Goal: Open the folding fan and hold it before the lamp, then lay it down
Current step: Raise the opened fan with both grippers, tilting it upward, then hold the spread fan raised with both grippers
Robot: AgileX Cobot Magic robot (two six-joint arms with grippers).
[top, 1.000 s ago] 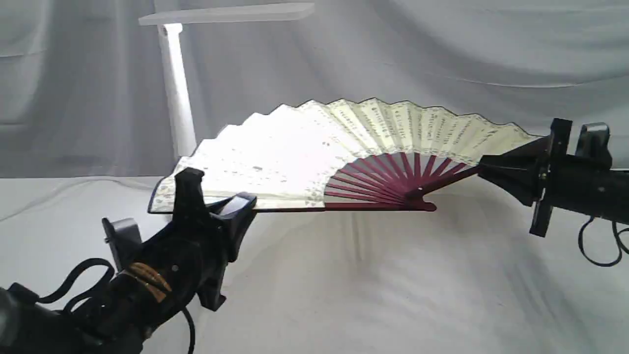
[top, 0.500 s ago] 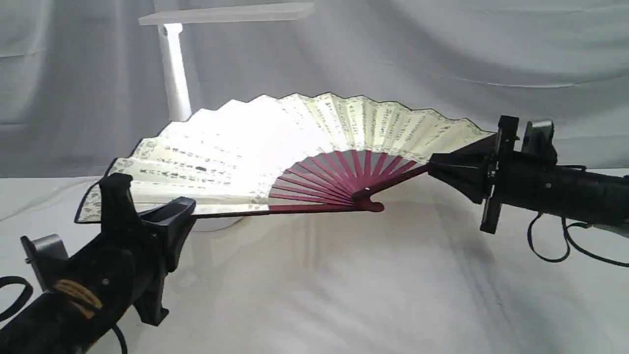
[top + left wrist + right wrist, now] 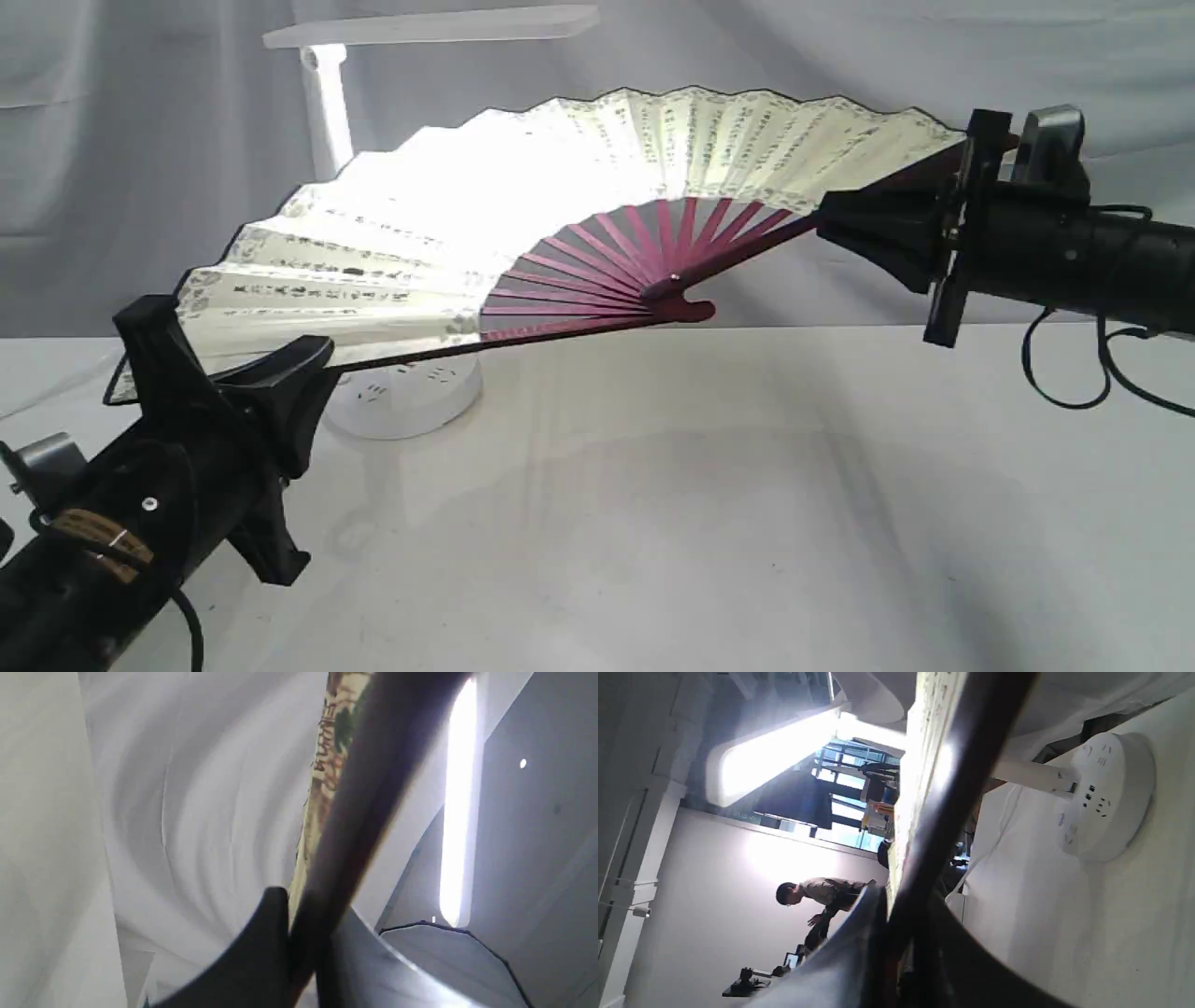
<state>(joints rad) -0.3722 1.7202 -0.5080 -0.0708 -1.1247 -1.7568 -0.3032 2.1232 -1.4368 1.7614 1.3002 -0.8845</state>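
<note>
While the left gripper [image 3: 233, 362] and right gripper [image 3: 840, 213] are each clamping 1 outer rib, the folding fan [image 3: 560, 177] is hanging spread, catching light from the far-left desk lamp [image 3: 327, 121].

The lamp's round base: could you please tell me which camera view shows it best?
The right wrist view: the lamp's base shows unobstructed, sockets and buttons clear. The exterior view has it partly behind the folding fan. The left wrist view shows only the lit head, no base.
</note>
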